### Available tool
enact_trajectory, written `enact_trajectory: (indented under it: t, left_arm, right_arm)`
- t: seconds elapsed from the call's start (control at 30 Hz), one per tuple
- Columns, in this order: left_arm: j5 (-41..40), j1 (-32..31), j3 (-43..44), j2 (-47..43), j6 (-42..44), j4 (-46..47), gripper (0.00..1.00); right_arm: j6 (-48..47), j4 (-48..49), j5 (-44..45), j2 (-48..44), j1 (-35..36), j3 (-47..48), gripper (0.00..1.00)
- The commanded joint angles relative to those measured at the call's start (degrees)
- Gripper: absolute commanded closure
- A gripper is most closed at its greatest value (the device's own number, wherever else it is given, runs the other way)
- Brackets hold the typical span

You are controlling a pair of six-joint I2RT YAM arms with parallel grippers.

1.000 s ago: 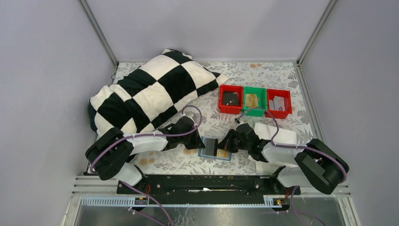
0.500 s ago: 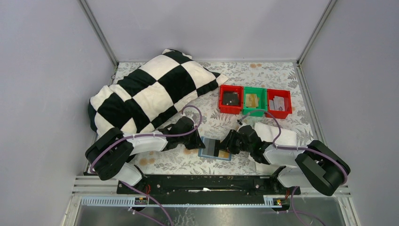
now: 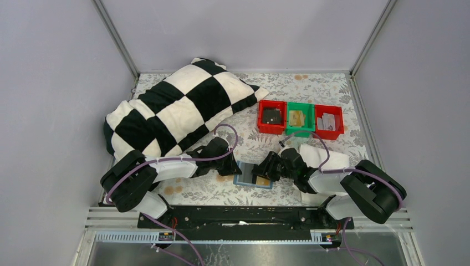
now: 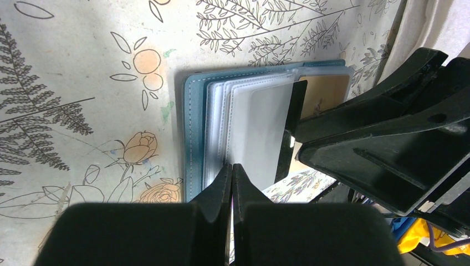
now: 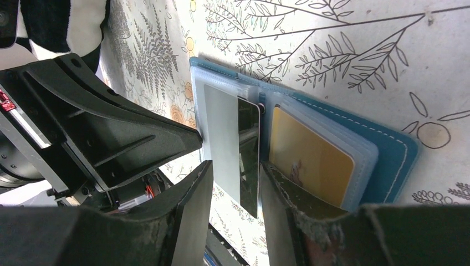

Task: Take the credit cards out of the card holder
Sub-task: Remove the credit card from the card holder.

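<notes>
The card holder (image 3: 250, 180) lies open on the table (image 3: 332, 94), near its front edge, between the two arms; its position is unchanged from a second ago. Since then the right gripper (image 3: 264, 169) has opened its jaws, staying in place over the holder's right half.

The top view shows only a dark panel and a tan patch inside the blue frame. The wrist views resolve these: a stack of clear sleeves (image 4: 255, 124), a dark card (image 5: 249, 158) standing proud of its pocket, and a gold card (image 5: 310, 155) seated in the right-hand sleeve.

The left gripper (image 4: 231, 169) has its jaws pressed together, tips meeting the near edge of the clear sleeves. It cannot be told whether a sleeve is pinched between them. The right gripper (image 5: 235, 183) has its jaws apart, straddling the dark card, which sits close against one finger (image 5: 280, 205) and clear of the other.
</notes>
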Motion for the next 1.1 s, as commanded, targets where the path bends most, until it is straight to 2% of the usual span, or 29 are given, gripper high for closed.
enact_trajectory:
  t: [0.0, 0.4, 0.63, 0.7, 0.83, 0.93, 1.07]
  left_arm:
    - [-4.5, 0.3, -1.7, 2.2, 2.8, -8.5, 1.00]
    - [-6.7, 0.7, -3.4, 0.1, 3.0, -10.3, 1.00]
    - [-5.7, 0.7, -3.3, 0.8, 3.0, -9.4, 1.00]
    - [-5.5, 0.7, -3.1, 1.2, 3.1, -9.3, 1.00]
    - [-5.5, 0.7, -3.1, 1.5, 3.1, -9.1, 1.00]
    - [-5.5, 0.7, -3.0, 1.6, 3.2, -9.2, 1.00]
    - [-6.5, 0.7, -2.7, 1.0, 3.2, -10.1, 1.00]
  right_arm:
    - [0.1, -2.8, 2.5, 0.5, -0.6, -1.4, 0.55]
    - [0.5, -0.7, 2.0, 3.9, -0.7, -1.3, 0.53]
    - [2.6, 5.3, 0.6, 7.5, -0.7, -2.7, 0.55]
    - [3.5, 6.8, 0.7, 8.0, -0.6, -3.4, 0.61]
    - [3.8, 6.9, 1.3, 7.5, -0.6, -4.0, 0.80]
    - [3.5, 5.5, 1.8, 6.4, -0.7, -4.0, 0.99]
    - [2.2, 2.2, 2.4, 3.9, -0.9, -4.0, 1.00]
